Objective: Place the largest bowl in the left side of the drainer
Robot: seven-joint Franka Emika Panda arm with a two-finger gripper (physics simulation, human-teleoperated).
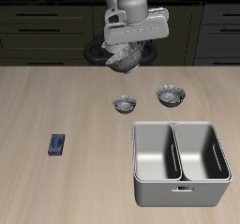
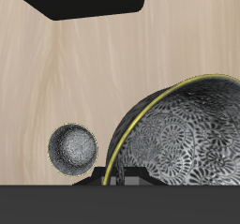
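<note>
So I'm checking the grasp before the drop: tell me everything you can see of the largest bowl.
The largest bowl is round, silvery-grey and metallic-looking, with a dense speckled, lace-like pattern inside and a thin yellowish rim, clear in the wrist view. It is lifted off the table, tilted steeply on edge, held at its rim by the tool. It hangs toward the table's back, beyond the two smaller bowls and the drainer, touching nothing else.

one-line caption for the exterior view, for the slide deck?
Franka gripper holds the largest bowl tilted above the table's back, two smaller speckled bowls and the two-compartment drainer nearer the front.
</note>
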